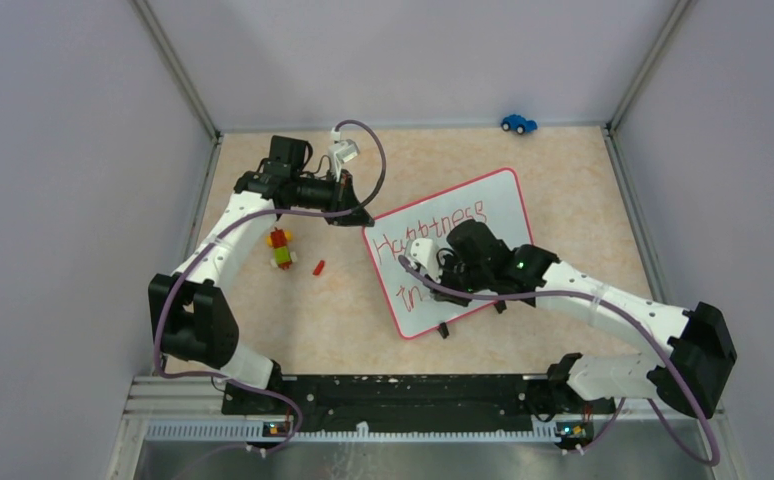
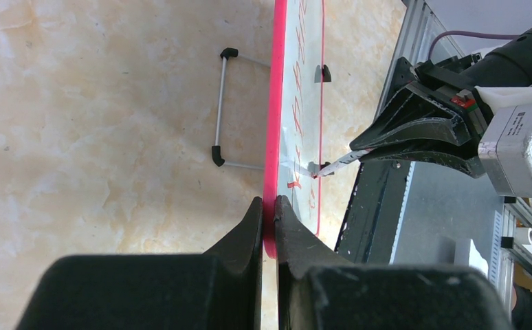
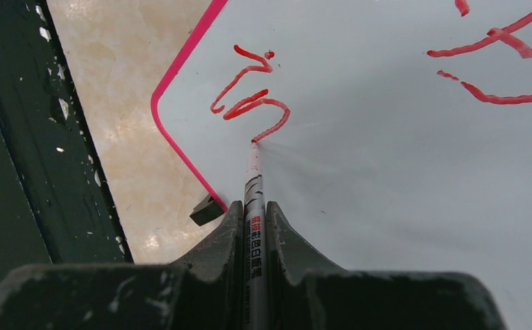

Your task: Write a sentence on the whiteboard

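The whiteboard (image 1: 498, 215) stands tilted at mid-table, white with a thin red frame. The sentence (image 1: 433, 235) reads "Happiness" in red, with a short second line begun below it. My left gripper (image 1: 358, 218) is shut on the board's far-left corner; in the left wrist view its fingertips (image 2: 269, 206) pinch the red frame of the whiteboard (image 2: 297, 103). My right gripper (image 1: 443, 275) is over the board's near-left part, shut on a marker (image 3: 253, 172). The marker's tip touches the whiteboard (image 3: 387, 192) at the end of the latest red strokes of the sentence (image 3: 249, 103).
A blue toy car (image 1: 518, 123) sits by the back wall. A small brick figure (image 1: 281, 248) and a red piece (image 1: 318, 266) lie left of the board. The board's wire stand (image 2: 218, 110) juts out behind it. A black rail (image 1: 403, 390) runs along the near edge.
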{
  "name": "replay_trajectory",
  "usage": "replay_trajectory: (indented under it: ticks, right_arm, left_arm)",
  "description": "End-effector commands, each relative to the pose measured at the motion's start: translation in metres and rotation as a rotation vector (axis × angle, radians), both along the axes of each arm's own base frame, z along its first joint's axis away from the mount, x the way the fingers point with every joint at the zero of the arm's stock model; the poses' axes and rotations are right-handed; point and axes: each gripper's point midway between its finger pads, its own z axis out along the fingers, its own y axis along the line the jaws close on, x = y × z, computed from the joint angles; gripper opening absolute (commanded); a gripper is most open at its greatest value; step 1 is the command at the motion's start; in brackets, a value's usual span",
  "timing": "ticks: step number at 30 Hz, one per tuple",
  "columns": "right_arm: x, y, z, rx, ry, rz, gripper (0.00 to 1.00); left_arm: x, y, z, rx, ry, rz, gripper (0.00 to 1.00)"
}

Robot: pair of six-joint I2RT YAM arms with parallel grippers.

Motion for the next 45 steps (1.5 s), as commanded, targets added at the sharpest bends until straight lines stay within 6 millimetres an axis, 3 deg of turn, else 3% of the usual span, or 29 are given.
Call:
replay_trajectory:
  ticks: [1,8,15,22,34,45]
  right_arm:
    - [-0.006,0.006,0.014,0.032,-0.01,0.052,0.0]
    - [-0.004,0.002,0.039,0.111,-0.022,0.009,0.0]
    - [0.023,-0.006,0.039,0.095,-0.077,-0.103,0.0]
    - [0.036,-0.004,0.038,0.097,-0.1,-0.147,0.0]
    - [0.045,-0.039,0.039,0.058,-0.106,-0.212,0.0]
    - [0.038,-0.021,0.065,0.146,-0.082,-0.139,0.0]
  left_arm:
    - [-0.015,-0.003,-0.029,0.067,0.082,-0.023,0.0]
    - [-0.015,-0.004,-0.031,0.064,0.091,-0.028,0.0]
    - [-0.015,-0.004,-0.029,0.064,0.085,-0.029,0.0]
    - [-0.016,-0.004,-0.03,0.068,0.084,-0.026,0.0]
    - [-0.015,-0.004,-0.031,0.065,0.089,-0.028,0.0]
    - [-0.015,-0.004,-0.03,0.066,0.09,-0.027,0.0]
